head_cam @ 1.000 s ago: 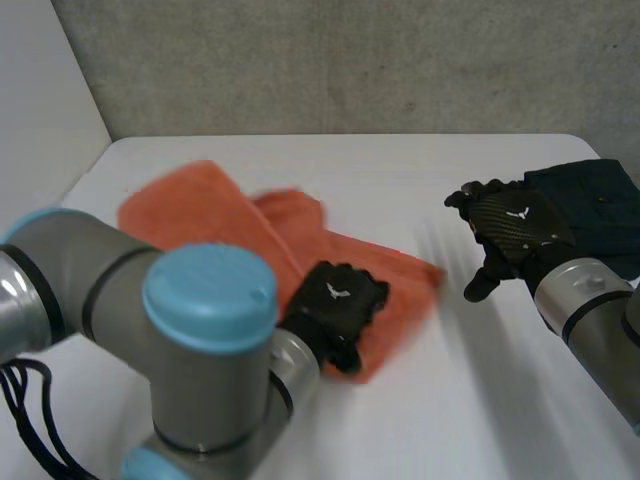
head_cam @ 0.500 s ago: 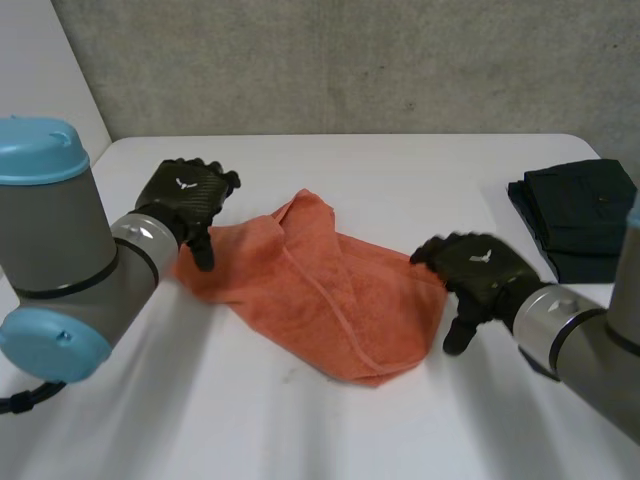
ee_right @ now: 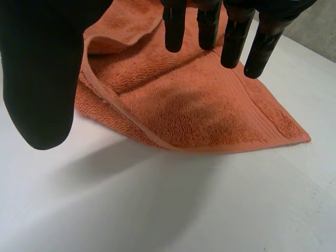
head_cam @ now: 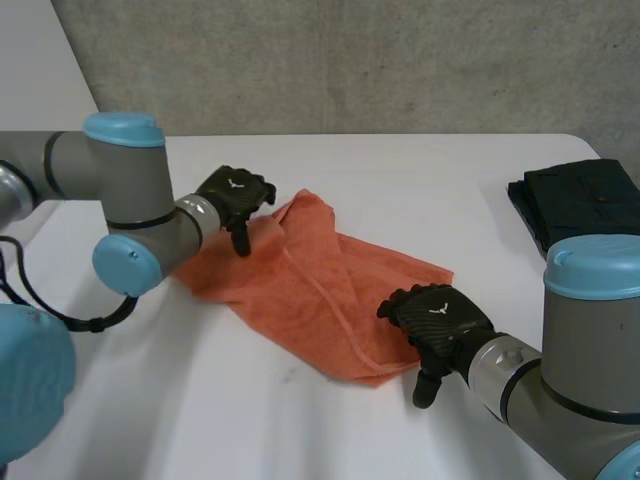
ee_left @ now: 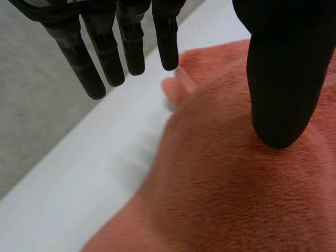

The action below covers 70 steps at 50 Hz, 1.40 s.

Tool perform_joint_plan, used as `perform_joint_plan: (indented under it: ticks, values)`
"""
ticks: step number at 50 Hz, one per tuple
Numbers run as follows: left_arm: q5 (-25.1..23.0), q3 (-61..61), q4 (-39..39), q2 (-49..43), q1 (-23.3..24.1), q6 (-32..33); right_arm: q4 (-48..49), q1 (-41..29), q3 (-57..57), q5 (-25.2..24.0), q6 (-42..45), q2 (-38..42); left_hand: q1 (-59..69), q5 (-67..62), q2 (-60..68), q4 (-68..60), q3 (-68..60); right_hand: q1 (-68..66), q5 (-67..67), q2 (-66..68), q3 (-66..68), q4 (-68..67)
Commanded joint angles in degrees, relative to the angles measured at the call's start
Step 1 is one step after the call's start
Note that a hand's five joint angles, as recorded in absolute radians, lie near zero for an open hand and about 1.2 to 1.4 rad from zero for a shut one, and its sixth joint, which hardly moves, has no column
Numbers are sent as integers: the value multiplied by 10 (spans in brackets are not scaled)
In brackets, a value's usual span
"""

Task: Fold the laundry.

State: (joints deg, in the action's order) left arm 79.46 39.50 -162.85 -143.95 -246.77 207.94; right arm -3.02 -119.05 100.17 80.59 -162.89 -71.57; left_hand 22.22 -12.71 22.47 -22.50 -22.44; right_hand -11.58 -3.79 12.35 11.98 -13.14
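One rumpled, fluffy orange towel [head_cam: 322,288] lies on the smooth white table [head_cam: 440,195].

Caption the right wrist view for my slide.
Open right hand poised over a rumpled orange towel on the white table.

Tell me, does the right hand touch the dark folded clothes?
Apart. The head view shows bare table between the right hand and the dark folded clothes.
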Motion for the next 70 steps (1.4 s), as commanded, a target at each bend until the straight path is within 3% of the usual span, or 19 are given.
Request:
perform_joint_plan:
  ticks: [1,4,7,8,9,17,23,33,37,45,50,55,58,59,63,70]
  values:
    - [-5,-90,61,-67,7,3,-1,6,1,0,0,2,97,-92,94,-94,-94,16,38,-23,-20,31]
    - [-3,-119,68,-83,7,3,0,7,0,0,0,2,196,-191,193,-193,-194,16,38,-23,-20,31]
    - [1,-161,77,-100,8,1,1,8,-1,0,0,2,418,-413,415,-415,-415,16,38,-23,-20,31]
    - [9,-180,84,-106,12,-2,1,8,-1,-1,0,2,558,-553,556,-555,-556,16,38,-23,-20,31]
    - [17,-190,88,-108,16,-3,2,8,-2,-1,0,3,578,-573,575,-575,-575,16,38,-23,-20,31]
    - [84,-204,103,-76,41,-21,16,7,-8,-1,-4,2,578,-573,575,-575,-576,16,38,-23,-20,31]
    - [90,-169,138,-2,45,-60,21,12,-25,-5,-59,2,578,-573,575,-575,-576,16,38,-23,-20,31]
    - [102,-49,136,131,44,-67,5,24,-44,-25,-112,7,578,-573,575,-575,-576,16,38,-23,-20,31]
    - [100,49,88,204,43,-68,4,21,-40,-27,-114,9,578,-573,575,-575,-576,16,38,-23,-20,31]
    - [95,315,-110,365,39,-63,5,19,-44,-28,-116,34,578,-573,575,-575,-576,16,38,-23,-20,31]
    - [95,420,-177,412,38,-62,6,19,-49,-26,-116,55,578,-573,575,-575,-576,16,38,-23,-20,31]
    - [95,479,-195,443,35,-65,7,17,-59,-24,-116,85,578,-573,575,-575,-576,16,38,-23,-20,31]
    - [96,500,-199,458,33,-67,7,15,-66,-25,-118,100,578,-573,575,-575,-576,-121,-98,113,117,-105]
    - [96,502,-199,460,33,-67,6,8,-72,-25,-121,108,578,-573,575,-575,-576,-351,-329,343,347,-336]
    - [98,501,-199,475,32,-71,5,1,-88,-31,-136,111,578,-573,575,-575,-576,-684,-662,676,680,-668]
    - [103,481,-198,518,31,-107,-4,6,-117,-30,-129,61,578,-573,575,-575,-576,-684,-662,677,680,-669]
